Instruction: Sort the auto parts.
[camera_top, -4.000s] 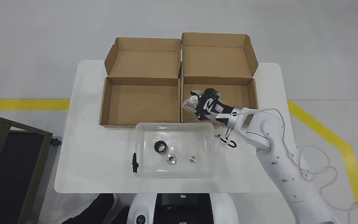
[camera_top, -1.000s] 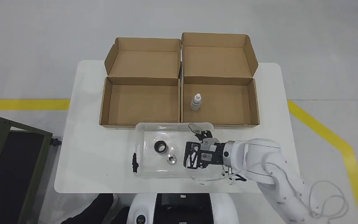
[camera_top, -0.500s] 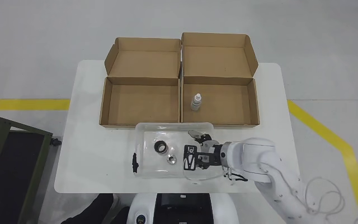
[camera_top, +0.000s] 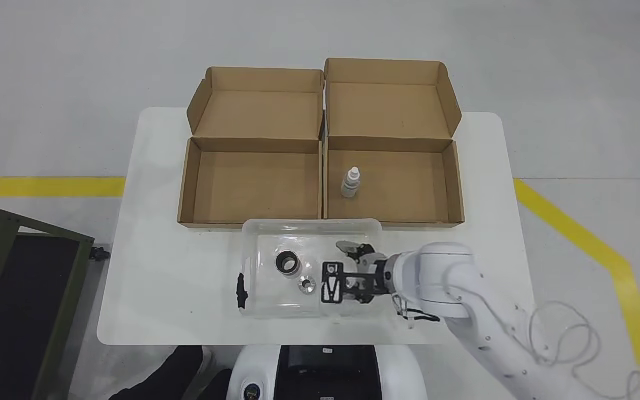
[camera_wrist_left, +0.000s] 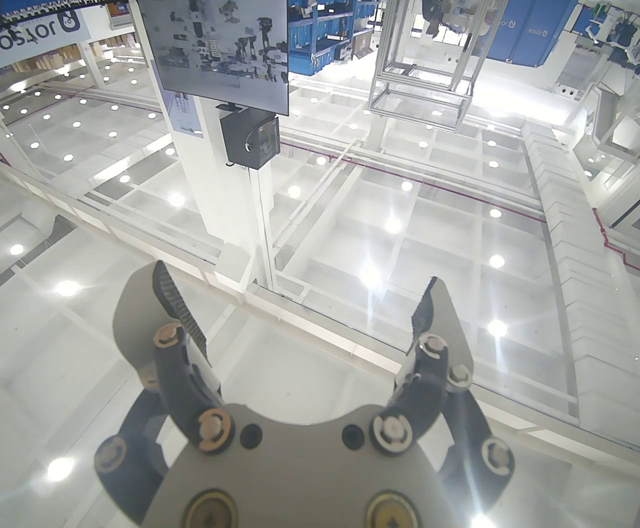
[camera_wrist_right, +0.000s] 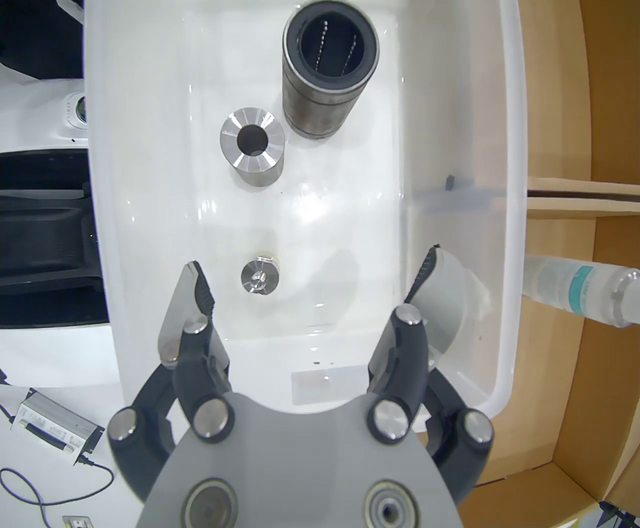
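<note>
Right claw (camera_wrist_right: 312, 265) is wide open and empty above the clear bin (camera_wrist_right: 510, 150); left claw (camera_wrist_left: 296, 280) is also wide open and empty, and it is turned up to the ceiling.

The bin stands on the side of the white table (camera_top: 160, 260) that is nearest to the robot. In it we see a small metal plug (camera_wrist_right: 259, 280) below the gap between the right fingers, closer to one of them and touching neither. Further along the bin stands a short metal sleeve (camera_wrist_right: 252, 147), upright with its hole upward. Just beside the sleeve is a bigger dark cylinder (camera_wrist_right: 327, 70), also upright. Behind the bin two open cardboard boxes stand side by side, the left box (camera_top: 250, 185) and the right box (camera_top: 400, 190). A small white bottle (camera_top: 351, 181) is in the right box, near the wall next to the left box.
</note>
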